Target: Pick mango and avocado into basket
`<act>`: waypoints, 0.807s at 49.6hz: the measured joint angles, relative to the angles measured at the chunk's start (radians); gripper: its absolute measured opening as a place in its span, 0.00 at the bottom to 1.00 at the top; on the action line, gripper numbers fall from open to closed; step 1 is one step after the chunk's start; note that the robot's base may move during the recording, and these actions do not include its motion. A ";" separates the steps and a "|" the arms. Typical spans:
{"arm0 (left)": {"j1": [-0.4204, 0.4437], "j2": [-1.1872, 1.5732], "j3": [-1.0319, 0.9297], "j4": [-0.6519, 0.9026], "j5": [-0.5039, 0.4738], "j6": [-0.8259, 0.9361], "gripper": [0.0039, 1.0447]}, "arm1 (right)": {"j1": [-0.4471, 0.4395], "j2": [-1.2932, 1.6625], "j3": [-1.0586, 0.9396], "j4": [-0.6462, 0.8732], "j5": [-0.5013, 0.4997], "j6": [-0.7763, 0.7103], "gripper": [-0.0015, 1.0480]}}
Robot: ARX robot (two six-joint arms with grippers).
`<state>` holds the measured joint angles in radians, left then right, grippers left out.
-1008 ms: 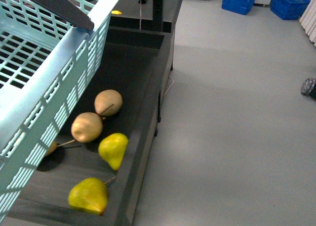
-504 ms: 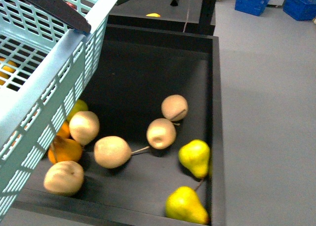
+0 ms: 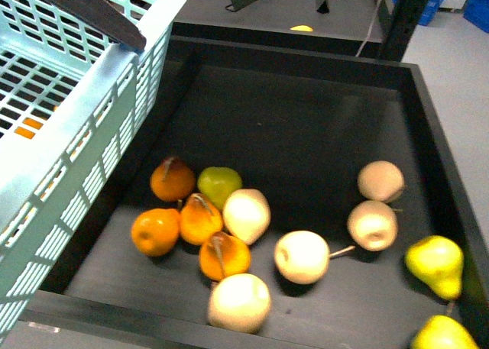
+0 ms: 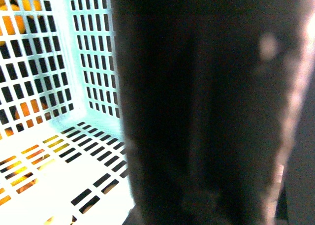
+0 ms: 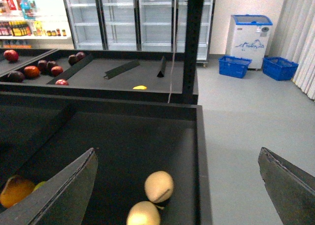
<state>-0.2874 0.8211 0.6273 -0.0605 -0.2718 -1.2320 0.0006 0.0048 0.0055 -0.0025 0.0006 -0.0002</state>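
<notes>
Basket hangs high on the left, I'd guess so fruit can drop straight in. Can't tell what the left claw is doing, its view is mostly dark blur. Right claw is wide open and empty over the black bin. No mango or avocado in sight.

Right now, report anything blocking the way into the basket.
The dark swing handle lies across the open top of the aqua basket, ending at its near rim. Nothing else visible blocks the opening.

black bin, orange fruit, pale pears, yellow pears
</notes>
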 joint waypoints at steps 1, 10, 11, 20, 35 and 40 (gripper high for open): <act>0.000 0.000 0.000 0.000 0.002 0.001 0.05 | 0.000 0.000 0.000 0.001 0.000 0.000 0.93; 0.002 0.002 0.000 0.000 -0.005 0.001 0.05 | 0.000 0.000 0.000 0.000 -0.001 0.000 0.93; 0.001 0.002 0.000 0.000 -0.001 0.001 0.05 | 0.000 0.000 0.000 0.000 -0.001 0.000 0.93; 0.000 0.000 0.001 0.000 0.005 0.000 0.05 | 0.000 0.000 0.001 0.001 0.001 0.000 0.93; 0.000 0.003 0.001 0.000 0.000 0.001 0.05 | 0.000 0.000 0.000 0.000 -0.001 0.000 0.93; 0.000 0.003 0.001 0.000 0.000 0.001 0.05 | 0.000 0.000 0.000 0.001 -0.001 0.000 0.93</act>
<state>-0.2871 0.8238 0.6285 -0.0605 -0.2718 -1.2308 0.0006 0.0044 0.0055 -0.0017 -0.0006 0.0002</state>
